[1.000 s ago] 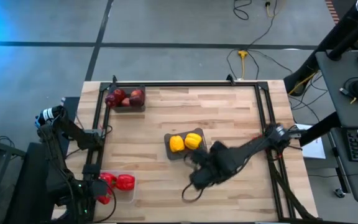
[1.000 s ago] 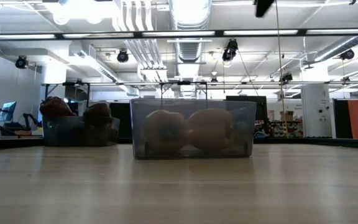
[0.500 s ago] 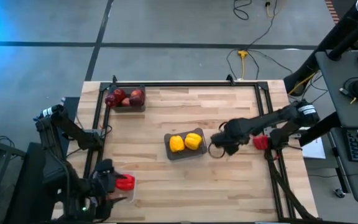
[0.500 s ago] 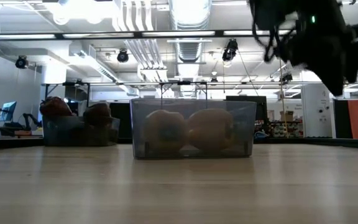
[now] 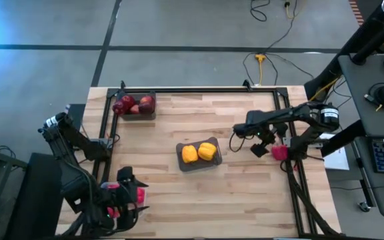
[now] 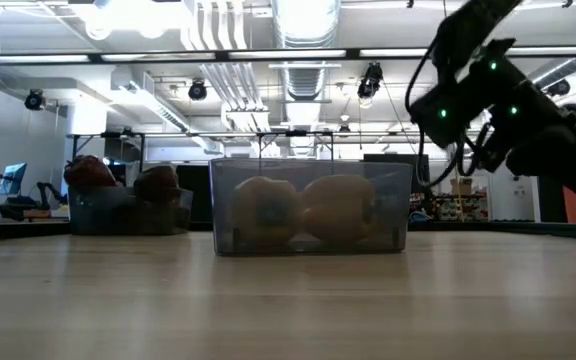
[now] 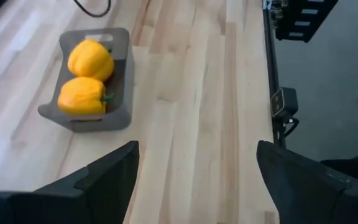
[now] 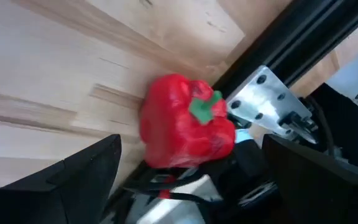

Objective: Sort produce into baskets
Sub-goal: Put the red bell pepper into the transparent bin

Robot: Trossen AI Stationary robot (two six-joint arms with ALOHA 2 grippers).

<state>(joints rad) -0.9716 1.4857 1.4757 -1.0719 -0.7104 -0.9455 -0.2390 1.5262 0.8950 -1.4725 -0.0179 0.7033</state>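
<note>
Three baskets stand on the wooden table. The far-left basket [image 5: 135, 107] holds dark-red apples, the middle basket [image 5: 199, 155] two yellow peppers [image 7: 87, 78], and the clear near-left basket [image 5: 139, 197] red peppers. Another red pepper [image 8: 185, 121] lies on its side at the table's right edge, against the black rail. My right gripper [image 8: 194, 180] hangs open just over it, a finger on either side, not touching. My left gripper [image 5: 129, 188] is open with nothing between its fingers, above the near-left basket and facing the middle basket.
A black metal frame [image 5: 199, 91] runs along the table's left, far and right edges, with a bracket [image 8: 272, 102] right behind the lone red pepper. Bare wood lies between the baskets and across the table's near half. Cables trail on the floor beyond the far edge.
My right gripper has swung from beside the middle basket's near side toward the table's right edge and come down over the lone red pepper, staying open. My left gripper has risen from the near-left basket and turned toward the table's middle.
</note>
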